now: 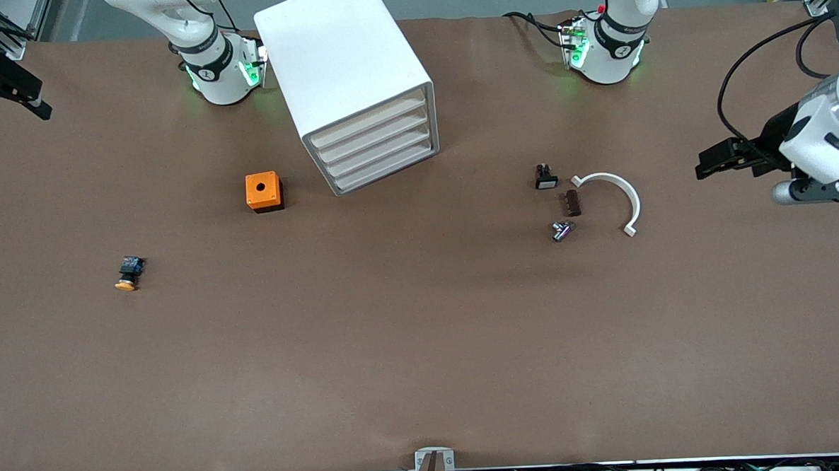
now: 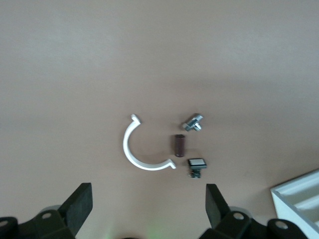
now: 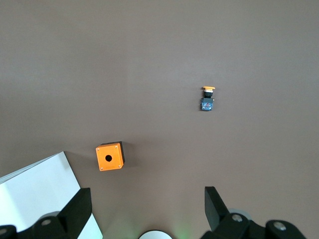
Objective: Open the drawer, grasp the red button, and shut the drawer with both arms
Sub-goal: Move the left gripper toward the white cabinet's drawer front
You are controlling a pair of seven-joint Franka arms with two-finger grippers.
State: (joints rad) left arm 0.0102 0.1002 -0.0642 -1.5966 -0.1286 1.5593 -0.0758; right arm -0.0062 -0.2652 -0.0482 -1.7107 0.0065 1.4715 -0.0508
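Observation:
The white cabinet [image 1: 345, 69] stands near the robots' bases, between them. Its four beige-edged drawers [image 1: 375, 149] are all shut. The red-capped button is hidden. My left gripper [image 1: 703, 166] is open and empty, high over the table at the left arm's end. In the left wrist view [image 2: 148, 209] it hangs over bare table beside the small parts, and a cabinet corner [image 2: 299, 199] shows. My right gripper [image 1: 31, 100] is open and empty, high at the right arm's end. In the right wrist view [image 3: 148, 209] it is beside the cabinet [image 3: 35, 199].
An orange box [image 1: 264, 191] [image 3: 109, 156] sits beside the cabinet. An orange-yellow-capped button [image 1: 129, 272] [image 3: 207, 98] lies nearer the camera. Toward the left arm's end lie a white-faced black part [image 1: 546, 177] [image 2: 197, 164], a brown cylinder [image 1: 572, 203], a metal piece [image 1: 562, 231] and a white C-shaped clamp [image 1: 612, 197] [image 2: 137, 159].

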